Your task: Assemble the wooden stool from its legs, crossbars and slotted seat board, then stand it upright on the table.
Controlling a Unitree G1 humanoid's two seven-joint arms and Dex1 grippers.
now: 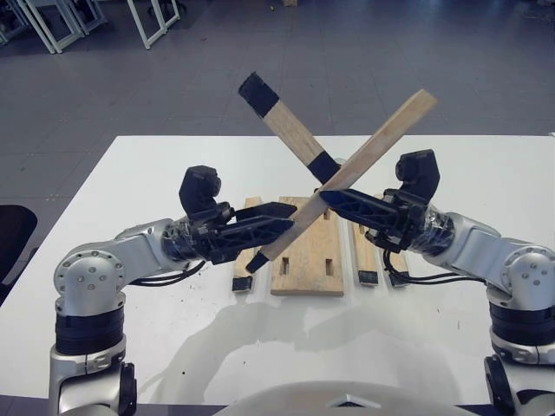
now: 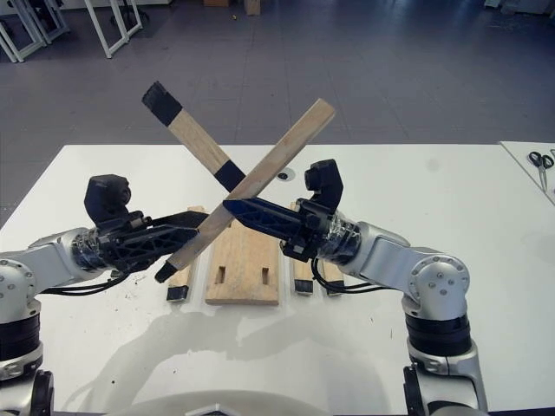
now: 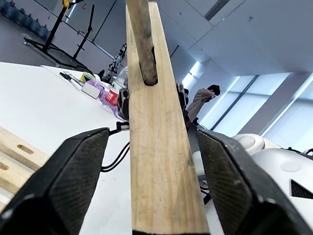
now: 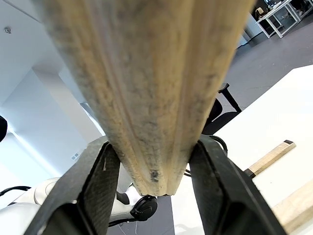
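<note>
Two wooden pieces cross in an X above the table. My left gripper (image 1: 279, 217) is shut on a long plain slotted leg (image 1: 381, 139) that rises to the right; its black lower tip (image 1: 256, 261) hangs near the table. My right gripper (image 1: 333, 198) is shut on the same leg; a crossbar (image 1: 290, 130) with black ends rises to the left. In the left wrist view the crossbar (image 3: 142, 34) enters the slot of the leg (image 3: 161, 161). In the right wrist view, fingers (image 4: 98, 191) press both sides of the wood (image 4: 146, 88). The slotted seat board (image 1: 310, 260) lies flat below.
More wooden pieces with black ends lie on the white table (image 1: 130, 173): one (image 1: 245, 260) left of the seat board, two (image 1: 366, 256) right of it. Scissors (image 2: 540, 159) lie on a neighbouring table at the far right. White frames stand on the floor behind.
</note>
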